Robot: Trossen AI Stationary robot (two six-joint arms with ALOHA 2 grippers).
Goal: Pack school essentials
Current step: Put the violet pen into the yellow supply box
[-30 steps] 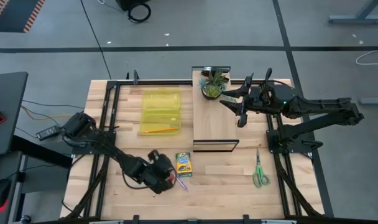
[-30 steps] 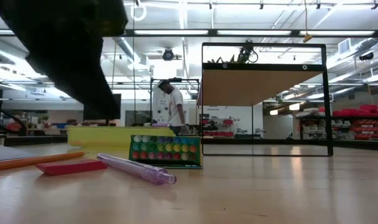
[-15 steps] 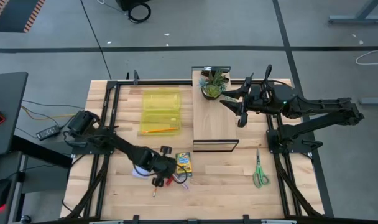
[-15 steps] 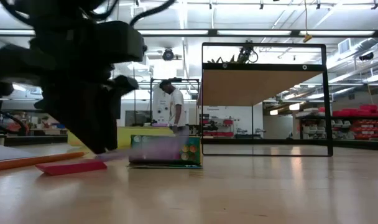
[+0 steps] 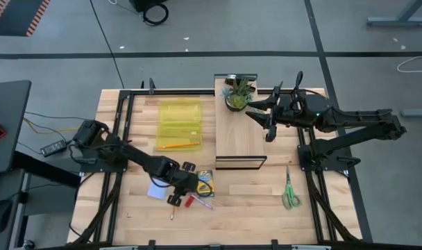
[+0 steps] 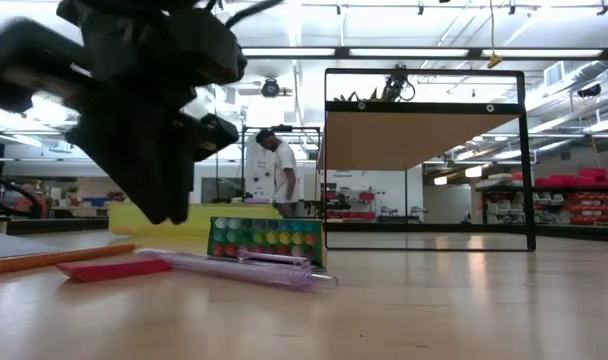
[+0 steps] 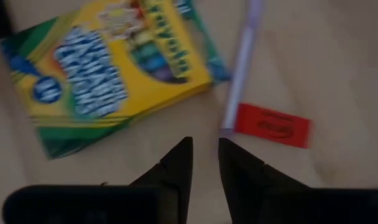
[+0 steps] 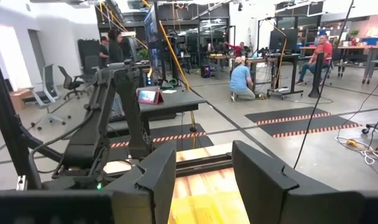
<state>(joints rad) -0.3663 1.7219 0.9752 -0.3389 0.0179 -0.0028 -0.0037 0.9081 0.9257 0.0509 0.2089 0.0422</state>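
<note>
Left claw, fingers nearly pressed together and empty, above crayon box, purple pen and red eraser near bench front edge. Right claw spread, raised near back edge.

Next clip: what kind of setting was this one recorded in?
Probably a robotics lab or open workshop hall: grey concrete floor with striped hazard tape, rows of ceiling strip lights, and people at workbenches beyond the light wooden table.
</note>
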